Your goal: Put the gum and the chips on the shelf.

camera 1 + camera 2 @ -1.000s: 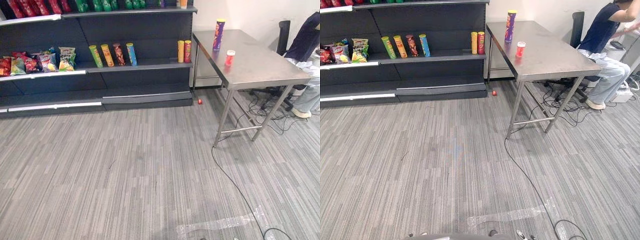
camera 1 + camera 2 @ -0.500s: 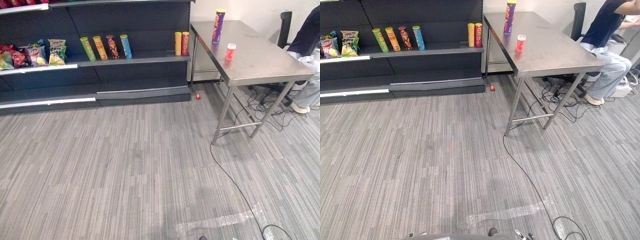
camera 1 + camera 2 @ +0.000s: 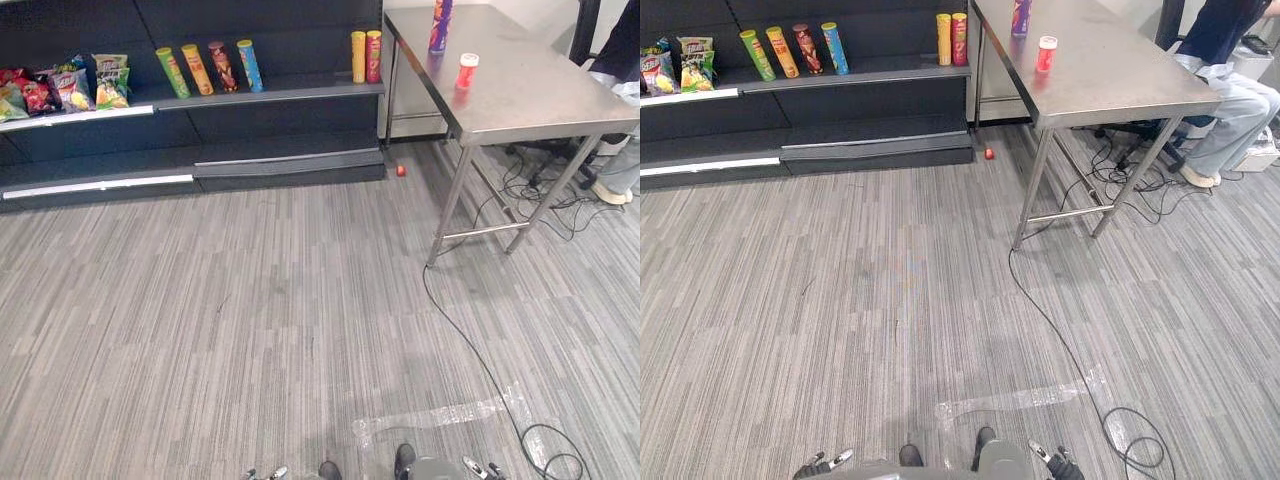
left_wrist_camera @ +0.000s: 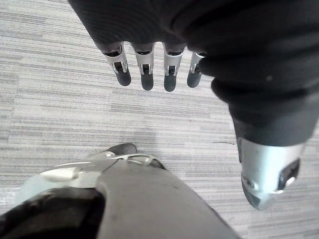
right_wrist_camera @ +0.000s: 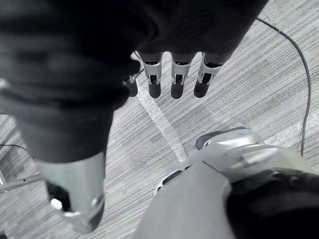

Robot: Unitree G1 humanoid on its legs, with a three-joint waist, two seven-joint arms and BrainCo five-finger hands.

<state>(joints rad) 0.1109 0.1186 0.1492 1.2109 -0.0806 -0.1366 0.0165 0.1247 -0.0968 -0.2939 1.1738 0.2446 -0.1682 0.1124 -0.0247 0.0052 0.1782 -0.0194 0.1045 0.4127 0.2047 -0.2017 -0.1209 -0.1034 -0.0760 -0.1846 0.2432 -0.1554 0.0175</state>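
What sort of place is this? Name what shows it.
Likely a mock shop in a lab or office: dark shelving stocked with chip cans and snack bags, beside a steel table and a seated person.

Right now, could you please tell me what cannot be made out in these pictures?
- Purple chips can on the table: its top is cut off by the upper edge of both eye views.
- Gum tub: its print is too small to read.
- Small red thing on the floor by the shelf: too small to identify.
- Person beside the table: cut off by the right edge of the eye views.
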